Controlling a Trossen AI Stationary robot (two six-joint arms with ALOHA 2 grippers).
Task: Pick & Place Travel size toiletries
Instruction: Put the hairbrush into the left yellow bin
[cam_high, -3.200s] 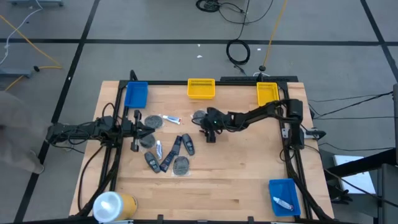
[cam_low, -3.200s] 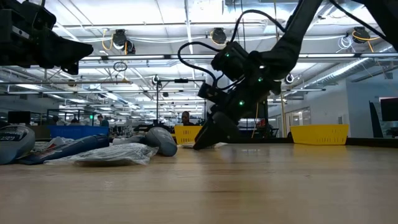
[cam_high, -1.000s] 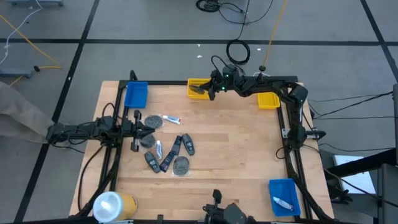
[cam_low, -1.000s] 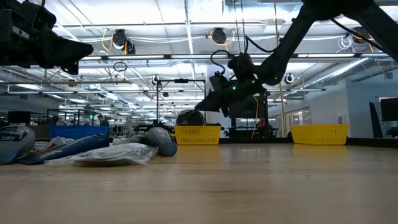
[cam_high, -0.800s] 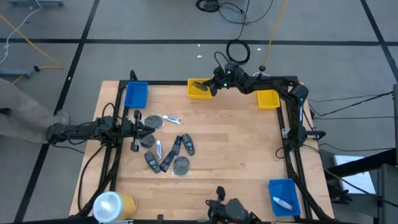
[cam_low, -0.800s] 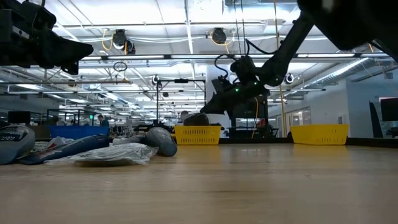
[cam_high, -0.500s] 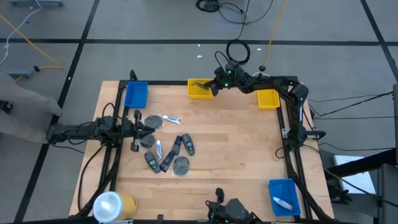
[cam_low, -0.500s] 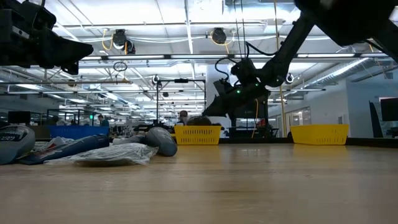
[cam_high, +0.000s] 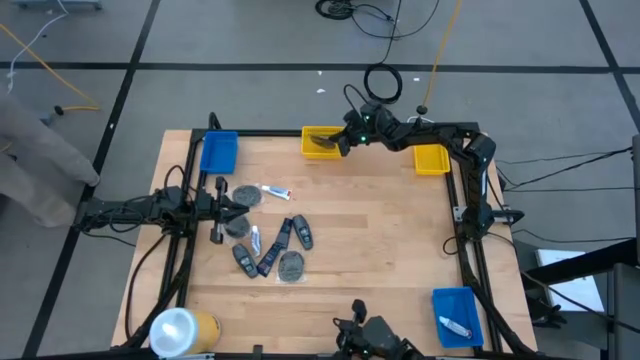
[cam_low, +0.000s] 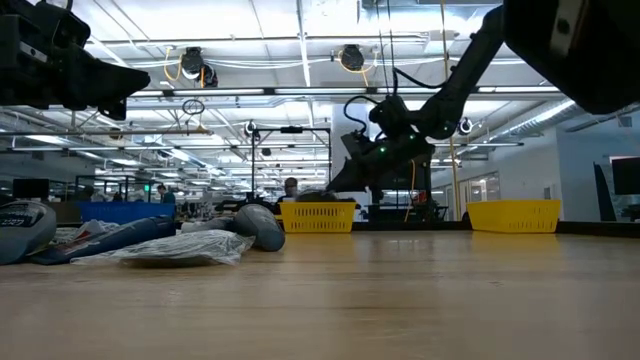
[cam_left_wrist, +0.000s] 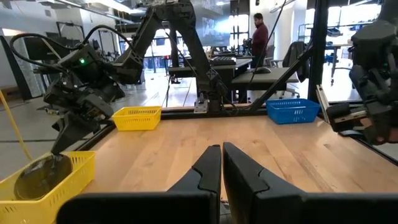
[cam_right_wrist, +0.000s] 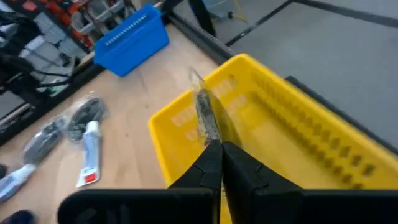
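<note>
My right gripper (cam_high: 337, 143) hangs over the middle yellow bin (cam_high: 306, 151) at the table's far edge. It is shut on a grey round disc in a clear wrapper (cam_left_wrist: 38, 177), which dips inside the bin. The other travel size toiletries (cam_high: 270, 236) lie flat on the wood at the centre left: grey discs (cam_high: 246, 195), white tubes (cam_high: 275, 191) and black oblong pieces (cam_high: 285, 236). My left gripper (cam_left_wrist: 222, 163) waits shut and level at the table's left edge (cam_high: 238, 206), beside the pile. My right gripper pinches the upper edge of the disc's clear wrapper (cam_right_wrist: 203, 122) between its two fingers. The fingers slant down from the table's right side. The disc hangs below them inside the yellow bin; whether its lower edge rests on the bin's floor I cannot tell.
A blue bin (cam_high: 219, 152) stands at the far left and a second yellow bin (cam_high: 431, 157) at the far right. Another blue bin (cam_high: 457, 315) with a white tube is at the near right. A yellow roll with a white end (cam_high: 180, 330) lies at the near left.
My right gripper has shut and moved from over the table's middle to over the middle yellow bin. The disc has sunk from above the bin's rim into the bin.
</note>
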